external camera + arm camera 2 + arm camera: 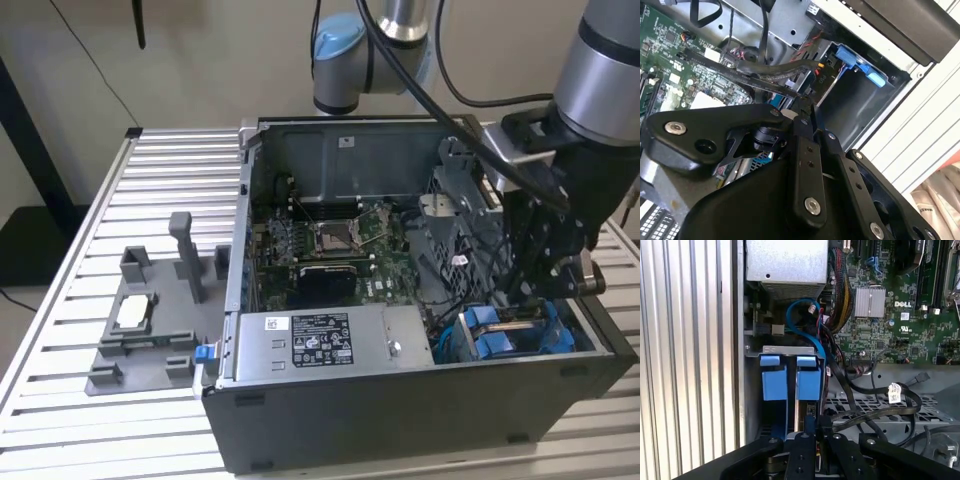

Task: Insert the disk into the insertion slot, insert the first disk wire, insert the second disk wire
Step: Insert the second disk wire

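Note:
Two bright blue carrier ends [809, 382] sit side by side in the grey metal insertion slot [790, 348] at the case's front corner; the disk's silver body is hidden behind them. The same carriers [500, 335] show at the exterior view's lower right, and one blue tab [860, 62] shows in the second wrist view. My gripper [522, 316] reaches down into the case right at the carriers. Its fingers [812, 427] are close together on the plug of a black disk wire [875, 412], pressed against the carrier end. That flat black wire [780, 72] runs off from the fingertips [801, 107].
A grey labelled power-supply box [320, 340] lies along the case's front wall. The green motherboard [330, 240] fills the case floor, with loose black cables [840, 290] and a blue cable [800, 315] beside the cage. A grey fixture [150, 320] stands on the slatted table [90, 230].

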You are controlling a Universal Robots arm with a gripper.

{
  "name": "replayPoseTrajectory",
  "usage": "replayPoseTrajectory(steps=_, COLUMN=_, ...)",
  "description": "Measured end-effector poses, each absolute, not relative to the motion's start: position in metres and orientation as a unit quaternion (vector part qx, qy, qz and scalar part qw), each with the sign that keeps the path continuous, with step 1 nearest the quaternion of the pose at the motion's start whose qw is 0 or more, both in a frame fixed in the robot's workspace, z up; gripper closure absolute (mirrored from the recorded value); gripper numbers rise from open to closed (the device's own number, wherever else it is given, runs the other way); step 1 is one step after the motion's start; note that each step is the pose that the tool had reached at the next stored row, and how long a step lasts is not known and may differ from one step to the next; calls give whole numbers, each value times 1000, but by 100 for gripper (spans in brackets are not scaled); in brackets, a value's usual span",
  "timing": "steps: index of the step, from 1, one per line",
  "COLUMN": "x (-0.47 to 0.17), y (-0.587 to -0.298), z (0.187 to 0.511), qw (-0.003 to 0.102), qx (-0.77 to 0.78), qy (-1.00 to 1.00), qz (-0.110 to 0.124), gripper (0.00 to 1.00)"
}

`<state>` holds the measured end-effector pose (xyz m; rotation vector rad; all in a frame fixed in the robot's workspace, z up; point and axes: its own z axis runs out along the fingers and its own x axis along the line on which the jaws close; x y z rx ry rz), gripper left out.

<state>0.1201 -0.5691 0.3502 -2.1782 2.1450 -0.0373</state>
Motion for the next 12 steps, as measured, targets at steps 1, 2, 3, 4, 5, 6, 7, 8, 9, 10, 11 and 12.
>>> replayPoseTrajectory(steps=1, x=121, y=-569, z=349, qw=43, qx=-712, qy=701, qz=-12, gripper=84)
replayPoseTrajectory(steps=2, x=121, y=-569, z=348, qw=43, qx=-712, qy=701, qz=-11, gripper=84)
replayPoseTrajectory(steps=3, x=121, y=-569, z=347, qw=43, qx=-712, qy=701, qz=-11, gripper=84)
replayPoseTrajectory(steps=4, x=121, y=-569, z=346, qw=43, qx=-712, qy=701, qz=-11, gripper=84)
replayPoseTrajectory(steps=5, x=121, y=-569, z=345, qw=43, qx=-712, qy=701, qz=-11, gripper=84)
replayPoseTrajectory(steps=6, x=121, y=-569, z=345, qw=43, qx=-712, qy=701, qz=-11, gripper=84)
replayPoseTrajectory(steps=7, x=122, y=-569, z=344, qw=43, qx=-712, qy=701, qz=-11, gripper=84)
replayPoseTrajectory(steps=8, x=122, y=-569, z=344, qw=43, qx=-712, qy=701, qz=-11, gripper=84)
replayPoseTrajectory(steps=9, x=123, y=-570, z=343, qw=43, qx=-712, qy=701, qz=-11, gripper=84)
replayPoseTrajectory(steps=10, x=123, y=-570, z=343, qw=43, qx=-712, qy=701, qz=-11, gripper=84)
replayPoseTrajectory(steps=11, x=123, y=-570, z=342, qw=42, qx=-712, qy=701, qz=-11, gripper=84)
replayPoseTrajectory(steps=12, x=123, y=-570, z=342, qw=42, qx=-712, qy=701, qz=-11, gripper=84)
